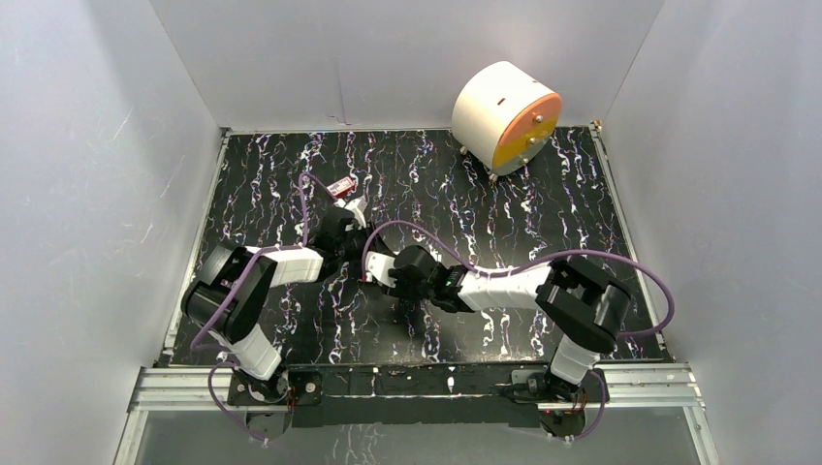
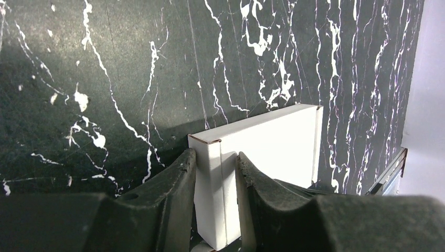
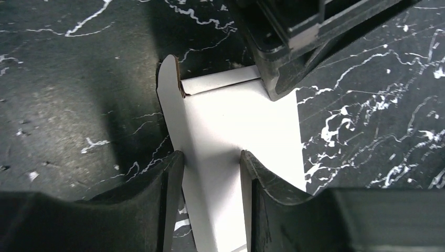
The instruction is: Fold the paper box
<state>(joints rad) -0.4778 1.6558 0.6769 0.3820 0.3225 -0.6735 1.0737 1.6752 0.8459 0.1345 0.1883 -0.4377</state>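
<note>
Viewing from the top external camera, the 2 arms meet over the middle of the dark marbled table (image 1: 543,223), with the left gripper (image 1: 351,221) just beyond the right gripper (image 1: 386,271). The paper box (image 2: 273,139) lies between and under them, almost wholly hidden in this view and well apart from the white cylinder (image 1: 504,116) at the far edge. From the left wrist camera, the box reads as a slim white carton with its corners already creased. The left fingers (image 2: 181,181) are set narrow on its near end, 1 on each side, so this tool holds the box; whether the box rests on the table or hangs just clear cannot be told. From the right wrist camera, a white panel of the box runs between the right fingers (image 3: 168,184), a rounded tab (image 3: 169,71) projects at the far left corner, and the left gripper's body covers the far right corner. These jaws stand at medium width, and whether they press the card cannot be told. Handling judgement: thin cardboard is very light, stiff only along its creases, easily dented by hard pinching, and smooth enough to slide. Take hold across the narrow thickness near a folded corner, and push flaps close to their crease lines, not at the free tab tips.
</note>
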